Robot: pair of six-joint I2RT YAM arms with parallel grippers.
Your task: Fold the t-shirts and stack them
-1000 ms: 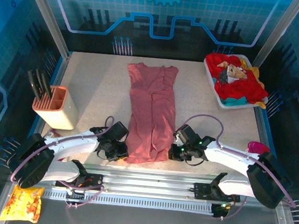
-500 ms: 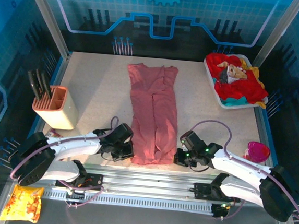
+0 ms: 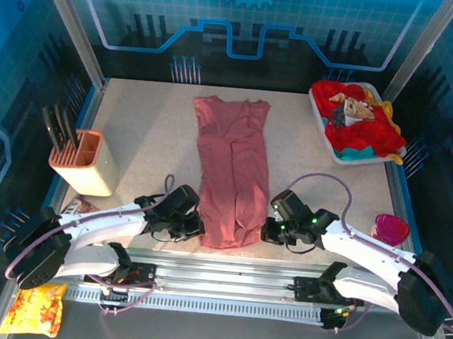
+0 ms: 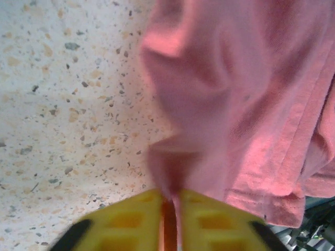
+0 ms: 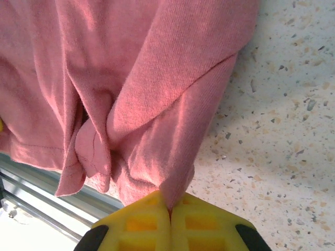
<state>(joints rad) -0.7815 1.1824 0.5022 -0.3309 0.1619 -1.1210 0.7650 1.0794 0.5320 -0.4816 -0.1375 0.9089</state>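
**Fold of the pink t-shirt, near-hem grasp.** The pink t-shirt (image 3: 230, 170) lies at the centre of the table (image 3: 150, 139) as a long narrow band. Its collar end points to 12 o'clock and its hem to 6 o'clock, just short of the near rail. The sides appear already turned in toward the middle line, which would explain the narrow shape.

The left gripper (image 3: 191, 228) sits at the hem's 7 o'clock corner and the right gripper (image 3: 267, 233) at its 5 o'clock corner, so the two arms bracket the near edge evenly.

In the right wrist view the yellow fingers (image 5: 138, 222) are pressed together, with a peak of pink cloth nipped between them. In the left wrist view the fingers (image 4: 207, 219) stand almost together with a thin slit between. A ridge of the cloth runs into that slit, so they seem to pinch it, though how firmly cannot be told.

Taking both corners at once most likely serves to carry the hem toward 12 o'clock in one level sweep, halving the band's length without skewing it. If the left grip is slack, that corner could drop and leave the fold crooked.

The other t-shirts (image 3: 365, 132), in red, yellow and teal, are heaped in the white tray (image 3: 323, 124) at 2 o'clock, well apart, waiting their turn. A knife block (image 3: 84, 161) stands at 9 o'clock and a pink cup (image 3: 390, 229) at 4 o'clock, both outside the fold's path.
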